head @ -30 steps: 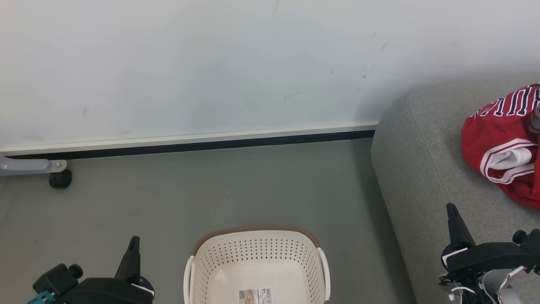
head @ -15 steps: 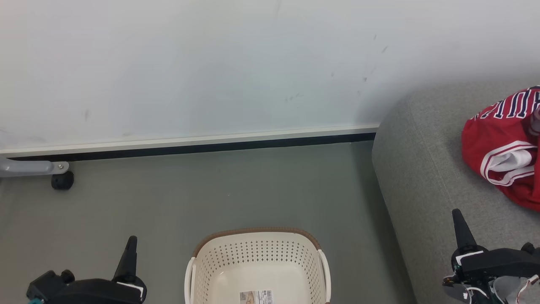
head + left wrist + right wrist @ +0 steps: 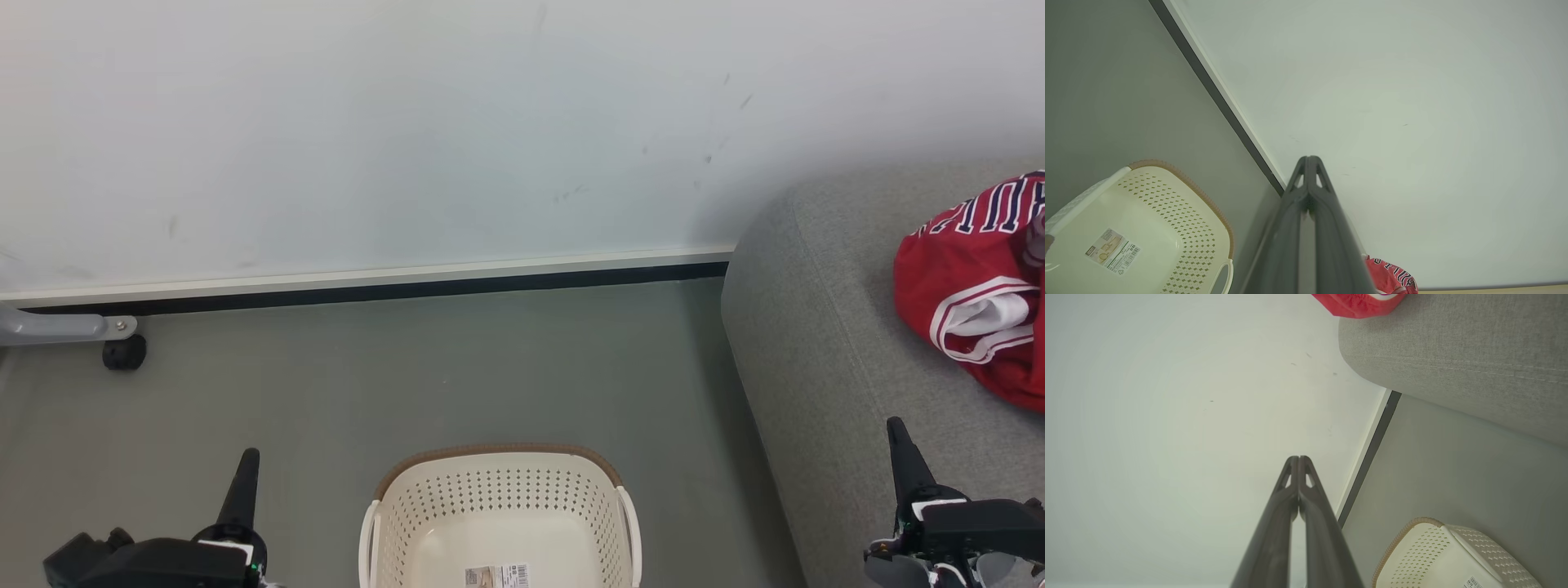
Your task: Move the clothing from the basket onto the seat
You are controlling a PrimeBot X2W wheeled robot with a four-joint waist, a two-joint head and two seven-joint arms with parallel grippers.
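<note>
On the grey seat [image 3: 816, 343], at the right edge of the head view, the red clothing [image 3: 963, 278] is seen lying in a crumpled heap, with white striped trim and dark lettering turned up. The basket [image 3: 498, 450] is set on the floor [image 3: 408, 376] near the seat's rounded end, and a barcode sticker [image 3: 496, 576] is shown on its bare bottom. The left gripper [image 3: 247, 455] is held left of the basket, and the right gripper [image 3: 896, 425] is shown against the seat's near part. Each is clenched, its two fingertips touching each other in its wrist view.
</note>
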